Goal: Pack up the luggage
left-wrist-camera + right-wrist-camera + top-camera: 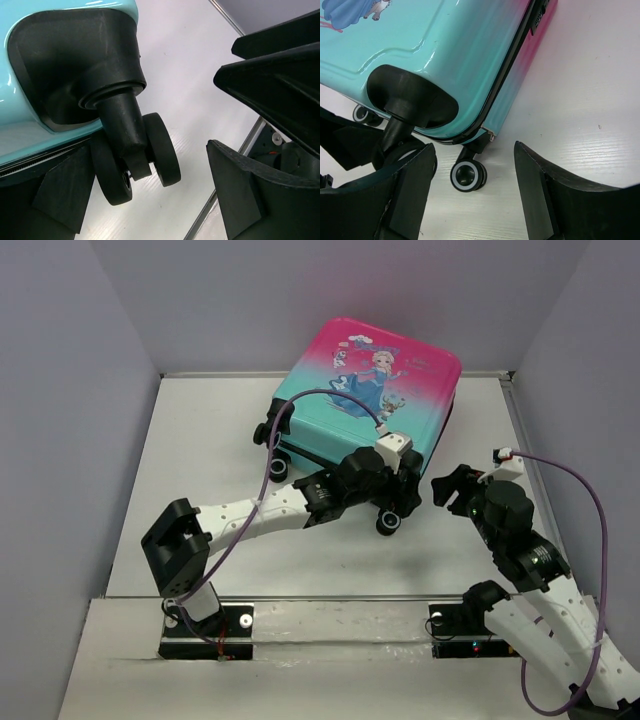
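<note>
Luggage (375, 390) closed, lying print-up on counter (200, 460) at 12–1 o'clock, wheeled end facing 6–7 o'clock. Left jaws wide, a black wheel (162, 150) of the near corner between them, not clamped. Right jaws apart, holding nothing, near that corner, at 3 o'clock of the left jaws.

White tabletop (190, 450) enclosed by plain pale grey-lavender walls (240, 300) (three sides visible), evenly and softly lit.

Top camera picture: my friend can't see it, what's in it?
A pink-and-teal suitcase with a princess picture lies flat on a white table. The left gripper is at its wheels, and the right gripper hovers just beside that corner.
</note>
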Motion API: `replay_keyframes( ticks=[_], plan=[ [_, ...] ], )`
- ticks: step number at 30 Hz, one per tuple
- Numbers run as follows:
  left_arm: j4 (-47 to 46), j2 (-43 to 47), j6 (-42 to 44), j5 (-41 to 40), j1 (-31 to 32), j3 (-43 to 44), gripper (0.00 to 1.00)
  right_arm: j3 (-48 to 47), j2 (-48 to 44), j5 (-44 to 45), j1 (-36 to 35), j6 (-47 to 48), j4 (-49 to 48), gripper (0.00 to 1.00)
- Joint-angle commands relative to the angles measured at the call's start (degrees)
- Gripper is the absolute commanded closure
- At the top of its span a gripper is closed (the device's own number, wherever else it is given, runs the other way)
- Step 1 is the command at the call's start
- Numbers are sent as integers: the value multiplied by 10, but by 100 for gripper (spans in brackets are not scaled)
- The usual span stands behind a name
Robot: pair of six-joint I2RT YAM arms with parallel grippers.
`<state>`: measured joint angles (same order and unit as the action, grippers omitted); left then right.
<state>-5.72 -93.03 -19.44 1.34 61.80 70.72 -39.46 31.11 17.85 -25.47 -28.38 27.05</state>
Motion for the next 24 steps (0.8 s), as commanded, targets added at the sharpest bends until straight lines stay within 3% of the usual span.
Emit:
replay_keyframes(
  ticks=[1, 4, 6, 7, 8, 9, 10, 12, 14, 20, 21, 24],
  plan=[
    [-46, 10, -28, -6, -2, 6, 1, -3, -5, 16, 2, -4, -11, 32],
    [-51, 0, -42, -40, -2, 8, 6, -1, -3, 15, 2, -4, -12, 39],
    [-61, 0, -46, -63, -1, 5, 18, 6, 1, 8, 2, -6, -13, 47],
    [-62, 2, -45, -70, -1, 4, 27, 11, 5, 4, 2, -9, -16, 50],
    [-68, 6, -46, -78, -2, 1, 48, 16, 6, -16, 2, -13, -22, 51],
    [-69, 5, -43, -82, -3, 1, 54, 33, 8, -30, 2, -15, -43, 55],
    [-69, 6, -41, -81, -5, 3, 69, 44, 8, -46, 2, -18, -57, 59],
    [-68, 7, -41, -75, -12, 5, 82, 77, 5, -79, 2, -23, -101, 72],
    [-68, 10, -43, -59, -19, 5, 93, 95, 6, -98, 2, -23, -130, 76],
    [-80, 20, -56, -16, -45, -5, 94, 151, 38, -97, 2, -26, -213, 81],
    [-91, 26, -69, 21, -53, -12, 94, 158, 49, -95, 2, -26, -237, 81],
    [-113, 41, -89, 67, -85, -24, 94, 179, 65, -104, 2, -19, -290, 61]
  ],
)
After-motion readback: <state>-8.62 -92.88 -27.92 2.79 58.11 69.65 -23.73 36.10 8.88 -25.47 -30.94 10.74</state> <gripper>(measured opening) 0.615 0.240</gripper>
